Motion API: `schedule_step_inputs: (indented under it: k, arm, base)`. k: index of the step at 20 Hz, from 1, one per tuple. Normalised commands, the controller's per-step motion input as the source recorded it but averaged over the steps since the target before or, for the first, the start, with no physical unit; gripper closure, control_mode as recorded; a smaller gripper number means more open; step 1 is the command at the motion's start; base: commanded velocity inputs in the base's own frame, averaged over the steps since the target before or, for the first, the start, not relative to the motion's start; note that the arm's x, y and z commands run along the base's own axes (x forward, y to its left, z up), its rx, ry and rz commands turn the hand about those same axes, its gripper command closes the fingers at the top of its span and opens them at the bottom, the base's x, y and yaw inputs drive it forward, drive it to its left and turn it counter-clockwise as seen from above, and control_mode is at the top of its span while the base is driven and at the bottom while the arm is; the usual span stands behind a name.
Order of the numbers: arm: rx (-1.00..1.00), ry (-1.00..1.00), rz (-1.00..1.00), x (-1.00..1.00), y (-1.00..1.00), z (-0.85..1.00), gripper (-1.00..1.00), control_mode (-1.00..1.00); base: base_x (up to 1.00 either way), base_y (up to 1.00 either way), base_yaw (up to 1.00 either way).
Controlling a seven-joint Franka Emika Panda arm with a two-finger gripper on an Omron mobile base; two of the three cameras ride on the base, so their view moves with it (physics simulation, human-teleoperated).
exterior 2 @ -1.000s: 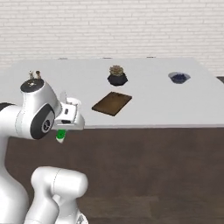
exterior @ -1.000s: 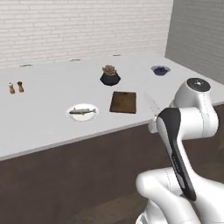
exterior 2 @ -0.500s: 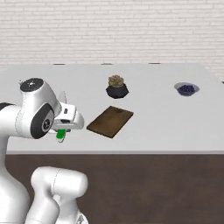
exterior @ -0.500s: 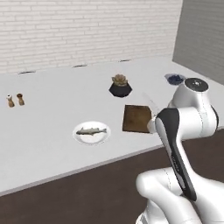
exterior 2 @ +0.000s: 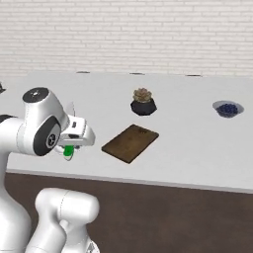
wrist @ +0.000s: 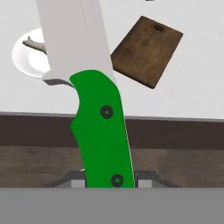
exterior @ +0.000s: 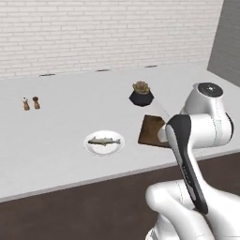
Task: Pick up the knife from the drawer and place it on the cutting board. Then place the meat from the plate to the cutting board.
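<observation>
Green-handled kitchen knife with a pale silver blade (wrist: 94, 83) stands upright between the jaws of the two-finger gripper (wrist: 107, 181), which is clamped on the lower end of the handle. In the hand view the fingertips show on either side of the handle, and the blade tip runs off the top edge. In the right base view a small patch of the green handle shows beneath the hand, the rest being masked by the white arm; the gripper itself hangs before the near edge of the white countertop (exterior 2: 197, 148).

Dark brown rectangular wooden cutting board (exterior 2: 130, 143) lies bare on the counter; in the left base view its right part is concealed behind the arm's wrist and hand. Round white plate (exterior: 116, 145) sits just to its left, apart from it, carrying the slender grey-silver fish (exterior: 104, 140). In the hand view the plate is half hidden behind the blade, with one end of the fish visible.

Behind the board stands a small black pot holding a brownish rosette plant (exterior 2: 143, 103). A small bowl of dark blue berries (exterior 2: 228, 108) rests well to the right. Two small brown shakers (exterior: 30, 103) stand side by side far to the left; their detail is too small to resolve. No lettering or label is legible on any object.
</observation>
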Motion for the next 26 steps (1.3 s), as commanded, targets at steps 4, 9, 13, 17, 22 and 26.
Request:
schedule_step_inputs:
  k: [4, 9, 13, 17, 22, 26]
  arm:
    - [0.00, 0.00, 0.00, 0.00, 0.00, 0.00, 1.00, 1.00]
    - [0.00, 0.00, 0.00, 0.00, 0.00, 0.00, 1.00, 1.00]
    - [0.00, 0.00, 0.00, 0.00, 0.00, 0.00, 1.00, 1.00]
    - [0.00, 0.00, 0.00, 0.00, 0.00, 0.00, 1.00, 1.00]
    - [0.00, 0.00, 0.00, 0.00, 0.00, 0.00, 1.00, 1.00]
    - [0.00, 0.00, 0.00, 0.00, 0.00, 0.00, 1.00, 1.00]
  base:
    - [0.48, -0.59, 0.10]
    - [0.47, -0.42, 0.15]
    - [0.76, -0.03, 0.05]
    - [0.46, 0.00, 0.00]
    - [-0.11, 0.00, 0.00]
    - [-0.21, 0.05, 0.00]
